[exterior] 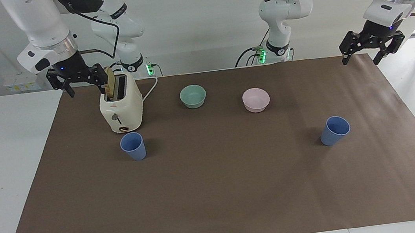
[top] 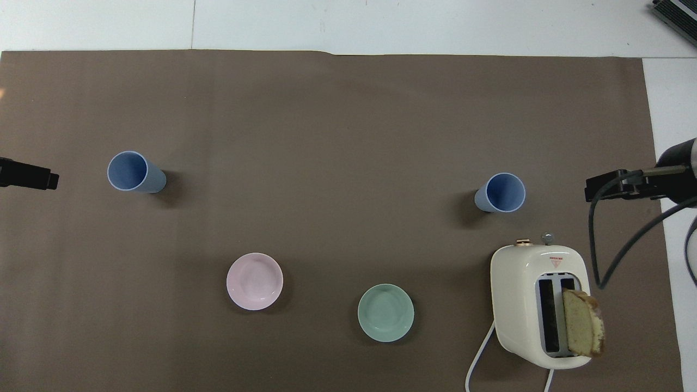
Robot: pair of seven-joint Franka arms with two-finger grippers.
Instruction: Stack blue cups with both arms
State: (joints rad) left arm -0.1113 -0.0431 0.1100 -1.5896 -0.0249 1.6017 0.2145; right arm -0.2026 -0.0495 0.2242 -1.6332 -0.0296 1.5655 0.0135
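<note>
Facing view: the right pincer (exterior: 82, 83) hangs spread open and empty over the toaster (exterior: 121, 105), the left pincer (exterior: 371, 50) open and empty over the corner of the surface (exterior: 218, 202) at its own end. Neither blue cup is grasped; judged, each arm should descend squarely over its nearest cup and close gently on the thin wall.

Overhead view: the blue cups (top: 502, 192) (top: 132, 172) are periwinkle, tapered, upright, mouths open, well apart, farther from the robots than the bowls.

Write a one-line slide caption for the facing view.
Two blue cups stand apart; both grippers hang raised.
</note>
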